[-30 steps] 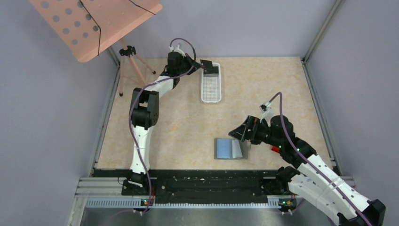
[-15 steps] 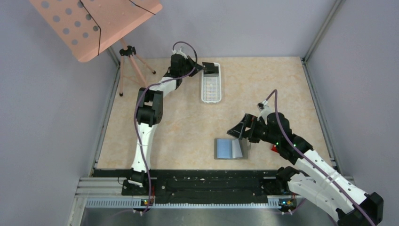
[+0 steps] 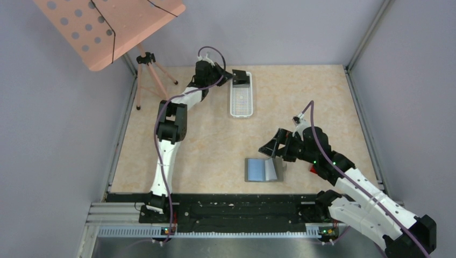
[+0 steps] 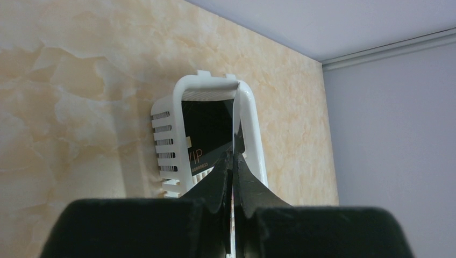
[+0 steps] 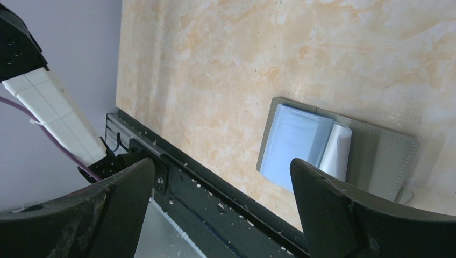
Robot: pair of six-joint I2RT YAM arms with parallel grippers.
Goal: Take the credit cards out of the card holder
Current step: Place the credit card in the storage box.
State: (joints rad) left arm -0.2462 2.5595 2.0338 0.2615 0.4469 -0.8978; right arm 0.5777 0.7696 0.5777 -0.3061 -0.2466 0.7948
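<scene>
The grey card holder lies open near the table's front, with blue-grey pockets. A pale sheet curls up at its fold; I cannot tell whether it is a card. No red card shows. My right gripper is open wide and empty, hovering well above the table near the holder's far edge; in the right wrist view its gripper point sits over bare table left of the holder. My left gripper is shut on a thin card, seen edge-on, over the far end of the white basket. A black "VIP" card lies in that basket.
A pink perforated board on a tripod stands at the far left corner. A black rail runs along the near edge. Grey walls close in the table on three sides.
My left arm has stretched farther and carried its card slightly right over the basket's far end. My right gripper has drifted a little left and away, still open near the holder.
</scene>
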